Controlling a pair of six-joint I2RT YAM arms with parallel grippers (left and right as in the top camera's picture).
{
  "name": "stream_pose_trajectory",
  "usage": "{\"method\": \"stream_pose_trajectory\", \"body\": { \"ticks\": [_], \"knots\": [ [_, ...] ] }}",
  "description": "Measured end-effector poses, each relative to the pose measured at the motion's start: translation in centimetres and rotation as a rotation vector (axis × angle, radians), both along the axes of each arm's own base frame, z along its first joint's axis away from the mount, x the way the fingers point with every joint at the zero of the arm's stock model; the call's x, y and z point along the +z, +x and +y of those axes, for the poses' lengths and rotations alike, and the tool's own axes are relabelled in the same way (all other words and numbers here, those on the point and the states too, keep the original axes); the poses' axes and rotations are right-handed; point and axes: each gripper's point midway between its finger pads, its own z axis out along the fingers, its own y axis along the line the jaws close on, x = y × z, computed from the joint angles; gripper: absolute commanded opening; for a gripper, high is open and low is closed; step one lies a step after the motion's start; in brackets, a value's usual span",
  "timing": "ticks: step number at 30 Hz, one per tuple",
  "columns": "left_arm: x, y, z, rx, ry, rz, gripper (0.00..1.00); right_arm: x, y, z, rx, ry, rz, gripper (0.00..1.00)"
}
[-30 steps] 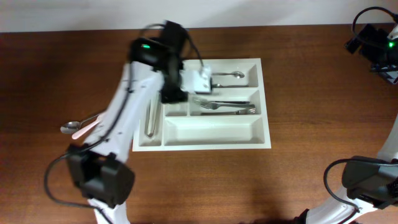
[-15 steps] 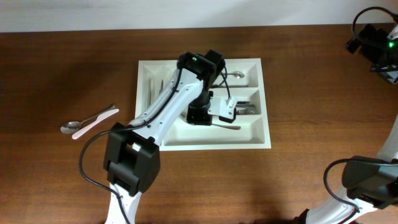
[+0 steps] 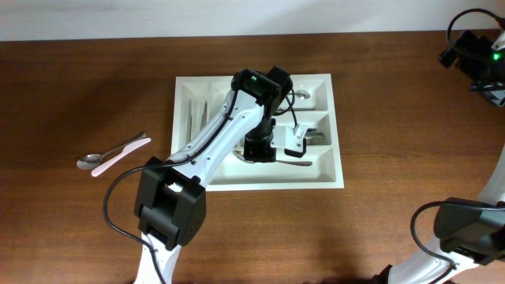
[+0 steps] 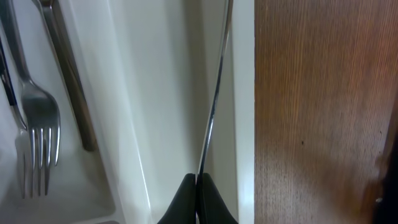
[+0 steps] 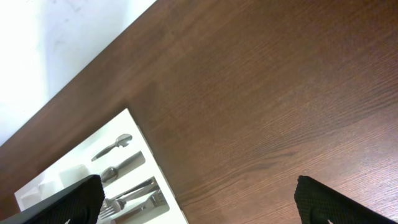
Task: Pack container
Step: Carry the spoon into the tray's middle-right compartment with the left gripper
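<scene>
Container (image 3: 316, 174) sits in the middle of the bench, a bit nearer the far edge than the near edge. It is a big white tray with long boxes and narrow boxes inside.

The left arm reaches over the container from the near edge. Its left pincer (image 3: 269, 155) is above the long box closest to the near edge. In the wrist view the left pincer (image 4: 199, 186) is pinched tight on a thin metal stick of cutlery (image 4: 215, 93). I see that piece from its thin side, so I cannot tell if it is a knife or something else. It runs along the white wall (image 4: 244, 93) of the container, right next to the brown wood. From above, its end (image 3: 298, 162) pokes out past the arm.

Some forks (image 3: 316, 139) lie in the middle long box. The wrist view shows the forks (image 4: 36, 124) with their prongs side by side. A spoon (image 3: 300, 95) lies in the long box by the far edge. Thin metal things (image 3: 192, 118) lie in a narrow box on the left.

Out on the bench, towards the left edge, a metal spoon (image 3: 88, 162) and a pink knife (image 3: 120, 155) lie close together, well apart from the container.

The right arm (image 3: 473, 51) is up by the far right corner. The right pincer (image 5: 198, 190) is spread wide and holds nothing.
</scene>
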Motion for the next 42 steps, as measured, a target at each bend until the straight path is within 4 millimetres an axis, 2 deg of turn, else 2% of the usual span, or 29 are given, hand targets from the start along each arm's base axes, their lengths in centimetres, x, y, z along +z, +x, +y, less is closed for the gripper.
{"method": "stream_pose_trajectory", "body": {
  "ticks": [17,27,32,40,42],
  "knots": [
    [0.0,-0.4,-0.2,0.07,0.013,0.021,0.02,0.0,0.0,0.0,0.0,0.0,0.0,0.99],
    [0.1,-2.7,-2.3,0.004,0.008,0.039,0.02,0.0,0.0,0.0,0.001,0.0,0.0,0.99],
    [0.2,-3.5,-2.4,-0.008,0.019,0.058,0.02,0.0,0.0,0.0,0.0,0.0,0.0,0.99],
    [0.1,-3.0,-2.6,-0.005,0.005,0.041,0.02,0.0,0.0,0.0,0.0,0.0,0.0,0.99],
    [0.1,-2.7,-2.9,-0.004,-0.005,0.029,0.06,0.0,0.0,0.0,0.001,0.0,0.0,0.99]
  ]
}}
